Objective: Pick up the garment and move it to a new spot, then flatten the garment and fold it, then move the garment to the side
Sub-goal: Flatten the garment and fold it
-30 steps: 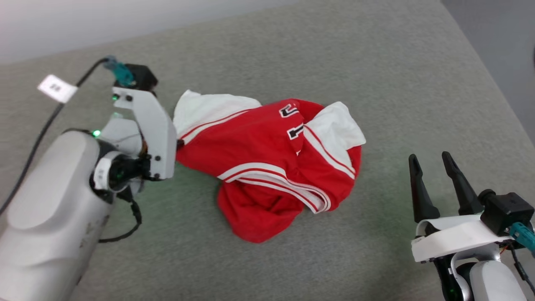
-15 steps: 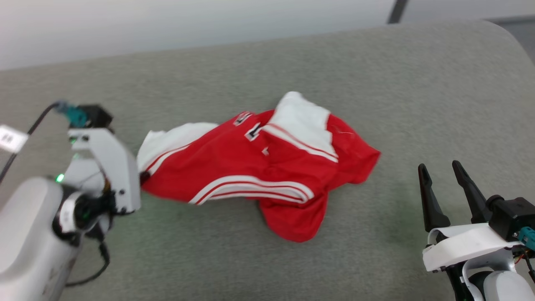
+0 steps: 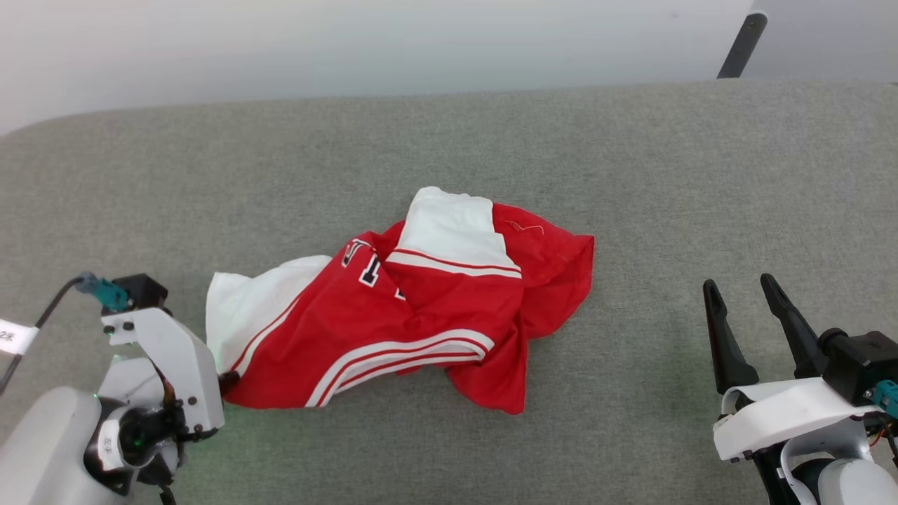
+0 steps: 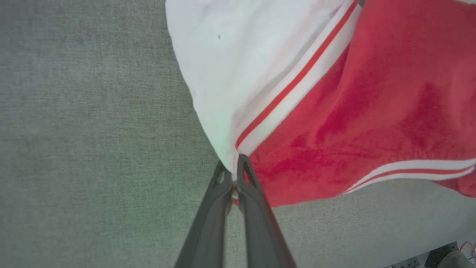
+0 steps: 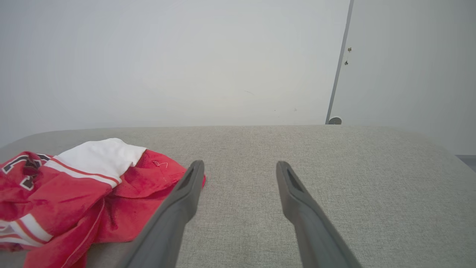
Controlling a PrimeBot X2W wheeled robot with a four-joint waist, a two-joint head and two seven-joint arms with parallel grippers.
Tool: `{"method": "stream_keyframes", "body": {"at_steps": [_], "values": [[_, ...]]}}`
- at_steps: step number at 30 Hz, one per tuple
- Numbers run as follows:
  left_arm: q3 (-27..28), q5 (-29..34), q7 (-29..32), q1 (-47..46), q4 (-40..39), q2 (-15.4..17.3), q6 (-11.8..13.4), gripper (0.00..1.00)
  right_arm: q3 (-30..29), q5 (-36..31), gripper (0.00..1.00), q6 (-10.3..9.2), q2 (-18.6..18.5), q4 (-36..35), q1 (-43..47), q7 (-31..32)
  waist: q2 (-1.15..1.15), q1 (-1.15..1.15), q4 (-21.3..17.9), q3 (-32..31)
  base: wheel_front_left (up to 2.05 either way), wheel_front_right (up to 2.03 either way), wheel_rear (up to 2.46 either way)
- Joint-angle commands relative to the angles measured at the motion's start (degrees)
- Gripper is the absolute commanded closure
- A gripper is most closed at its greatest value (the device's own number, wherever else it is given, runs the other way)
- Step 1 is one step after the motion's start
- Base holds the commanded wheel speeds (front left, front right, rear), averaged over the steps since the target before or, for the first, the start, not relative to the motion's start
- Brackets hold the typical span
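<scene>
While the left claw (image 4: pixel 233 170) clamps its sleeve seam, the red jersey (image 3: pixel 421 315) stretches away toward the gaping right claw (image 3: pixel 738 282).

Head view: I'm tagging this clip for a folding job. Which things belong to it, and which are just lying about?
Belongs to the job:
- red and white jersey, crumpled
- left gripper, shut on the jersey's edge
- right gripper, open, apart from the jersey

Just there:
- white tag at the left edge
- dark pole at the back
</scene>
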Motion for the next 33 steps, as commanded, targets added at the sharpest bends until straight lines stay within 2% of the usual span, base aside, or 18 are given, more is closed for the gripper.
{"method": "stream_keyframes", "body": {"at_steps": [1,2,3,5,6,7,14,17,20,24,28,33], "values": [[0.2,-0.3,-0.5,0.2,0.4,-0.3,-0.3,0.86,0.0,0.6,0.0,-0.04,-0.3,-0.2,0.4,0.2,0.0,0.0,0.3,-0.2,0.0,0.0,0.0],[0.1,-0.1,-0.8,-0.1,0.7,-0.3,-0.5,0.82,0.0,0.7,0.0,-0.04,-0.3,-0.2,0.4,0.4,0.0,0.0,0.4,-0.4,0.0,0.0,0.0],[0.1,0.0,-1.2,-0.5,0.8,-0.4,-0.8,0.72,0.0,0.7,0.0,-0.04,-0.4,-0.2,0.3,0.4,0.0,0.0,0.5,-0.6,0.0,0.0,0.0],[0.4,0.3,-2.1,-1.2,0.9,-0.5,-1.2,0.31,0.1,0.8,0.0,-0.04,-0.6,-0.2,0.4,0.5,0.0,0.0,0.7,-1.1,0.0,0.0,0.0],[0.4,0.6,-2.4,-1.4,0.9,-0.3,-1.4,0.15,0.1,0.9,0.0,-0.04,-0.6,-0.1,0.5,0.6,0.0,0.0,0.8,-1.4,0.0,0.0,0.0],[0.4,0.9,-2.7,-1.5,0.7,0.0,-1.5,0.02,0.1,0.9,0.0,-0.04,-0.6,-0.1,0.6,0.8,0.0,0.0,0.9,-1.7,0.0,0.0,0.0],[1.2,1.9,-5.8,-0.8,-2.6,0.3,-1.2,0.0,0.0,1.3,0.0,-0.04,-0.9,-0.3,1.4,1.8,0.0,0.0,2.6,-3.7,0.0,0.0,0.0],[2.0,1.7,-9.0,0.6,-4.9,-0.9,-1.2,0.0,0.3,1.7,0.0,-0.04,-1.1,-0.3,1.8,2.6,0.0,0.0,3.4,-4.4,0.0,0.0,0.0],[3.6,3.2,-15.3,2.5,-6.9,-1.4,-1.9,0.0,1.0,2.2,0.0,-0.04,-1.5,-0.2,1.7,3.6,0.0,0.0,4.3,-5.0,0.0,0.0,0.0],[5.9,6.8,-27.4,5.7,-8.3,-2.0,-3.4,0.0,2.1,3.0,0.0,-0.04,-2.2,-0.3,1.3,5.6,0.0,0.0,5.5,-5.6,0.0,0.0,0.0],[7.6,9.4,-38.8,9.1,-7.9,-3.7,-4.4,0.0,2.7,3.6,0.0,-0.04,-3.3,-0.8,0.3,7.9,0.0,0.0,7.2,-5.7,0.0,0.0,0.0],[7.3,13.3,-49.0,11.9,-5.9,-5.3,-5.5,0.0,2.8,4.3,0.0,-0.04,-4.7,-1.3,-0.1,10.2,0.0,0.0,10.0,-5.7,0.0,0.0,0.0]]}}
